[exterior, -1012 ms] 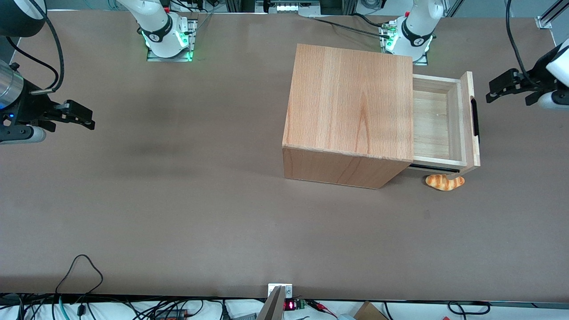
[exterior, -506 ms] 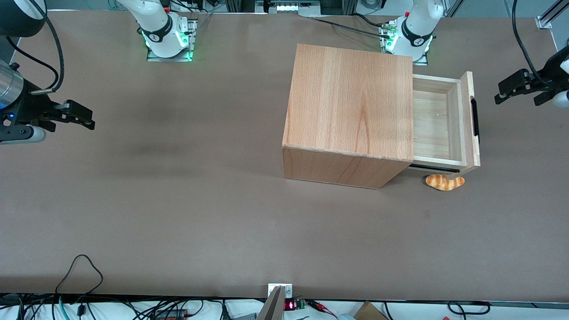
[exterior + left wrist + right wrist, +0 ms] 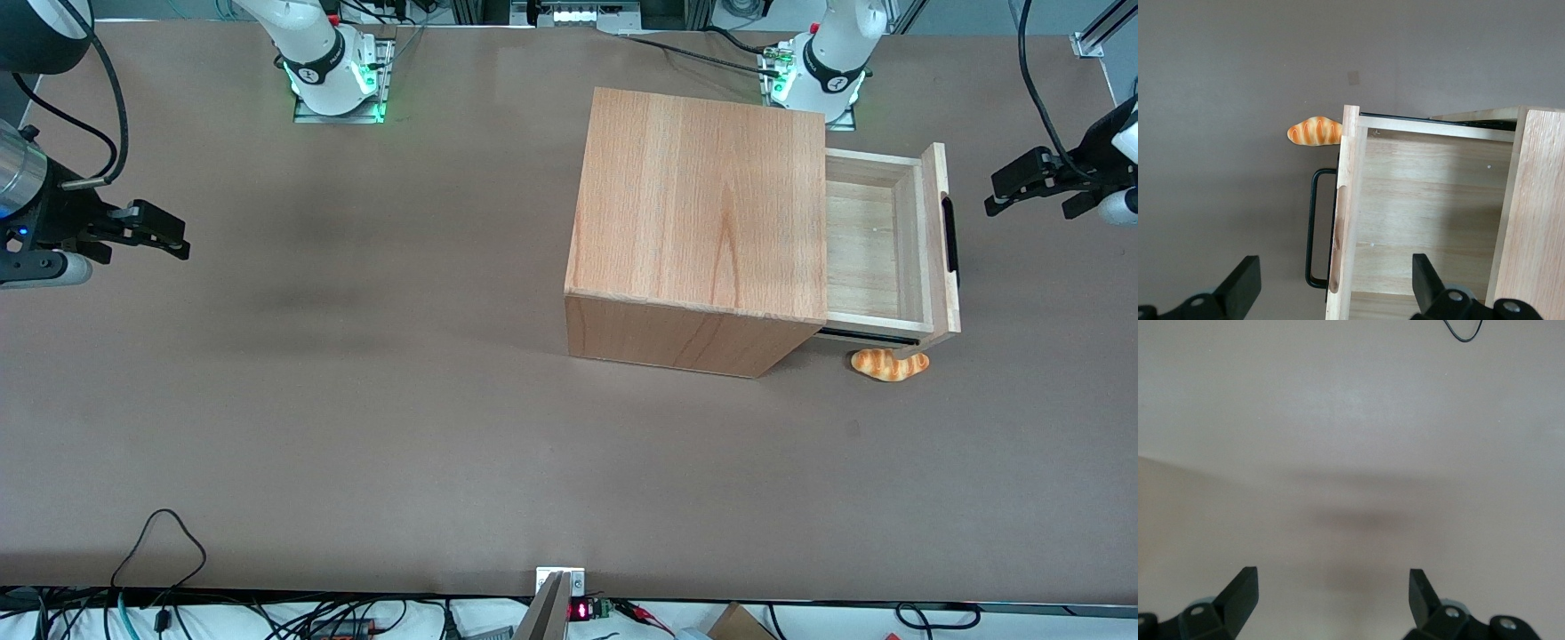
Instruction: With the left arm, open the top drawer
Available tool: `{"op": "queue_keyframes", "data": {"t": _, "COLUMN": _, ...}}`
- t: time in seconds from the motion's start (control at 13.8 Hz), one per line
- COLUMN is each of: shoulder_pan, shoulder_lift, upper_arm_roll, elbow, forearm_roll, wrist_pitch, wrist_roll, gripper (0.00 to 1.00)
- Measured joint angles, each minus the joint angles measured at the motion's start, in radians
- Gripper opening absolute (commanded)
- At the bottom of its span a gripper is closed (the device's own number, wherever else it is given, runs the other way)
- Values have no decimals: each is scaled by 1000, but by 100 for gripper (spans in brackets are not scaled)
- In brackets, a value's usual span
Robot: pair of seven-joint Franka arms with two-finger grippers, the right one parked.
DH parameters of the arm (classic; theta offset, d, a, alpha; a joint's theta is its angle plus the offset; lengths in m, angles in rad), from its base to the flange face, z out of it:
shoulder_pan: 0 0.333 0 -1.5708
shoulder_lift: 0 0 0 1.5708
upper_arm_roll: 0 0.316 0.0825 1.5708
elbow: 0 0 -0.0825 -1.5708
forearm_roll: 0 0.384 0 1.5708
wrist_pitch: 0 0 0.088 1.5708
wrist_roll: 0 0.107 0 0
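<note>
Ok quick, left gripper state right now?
Left gripper: open, holding nothing, in front of the pulled-out top drawer, clear of its handle.

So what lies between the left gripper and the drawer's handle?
Only bare table, per the front view: the open gripper hangs apart from the pulled-out top drawer and its handle.

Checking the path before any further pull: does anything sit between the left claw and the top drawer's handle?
Nothing visible does. The left claw, open, hovers apart from the top drawer, in front of its black handle, over bare table. The toy bread lies on the table nearer the front camera, off that line.
</note>
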Motion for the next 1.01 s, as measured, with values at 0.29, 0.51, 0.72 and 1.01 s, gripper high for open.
{"op": "queue_keyframes", "data": {"t": 0.29, "shoulder_pan": 0, "shoulder_lift": -2, "upper_arm_roll": 0, "elbow": 10, "forearm_roll": 0, "wrist_pitch": -13, "wrist_roll": 0, "gripper": 100}}
{"op": "queue_keyframes", "data": {"t": 0.51, "shoulder_pan": 0, "shoulder_lift": -2, "upper_arm_roll": 0, "elbow": 15, "forearm_roll": 0, "wrist_pitch": -13, "wrist_roll": 0, "gripper": 100}}
{"op": "queue_keyframes", "data": {"t": 0.72, "shoulder_pan": 0, "shoulder_lift": -2, "upper_arm_roll": 0, "elbow": 23, "forearm_roll": 0, "wrist_pitch": -13, "wrist_roll": 0, "gripper": 100}}
{"op": "queue_keyframes", "data": {"t": 1.01, "shoulder_pan": 0, "shoulder_lift": -1, "upper_arm_roll": 0, "elbow": 51, "forearm_roll": 0, "wrist_pitch": -33, "wrist_roll": 0, "gripper": 100}}
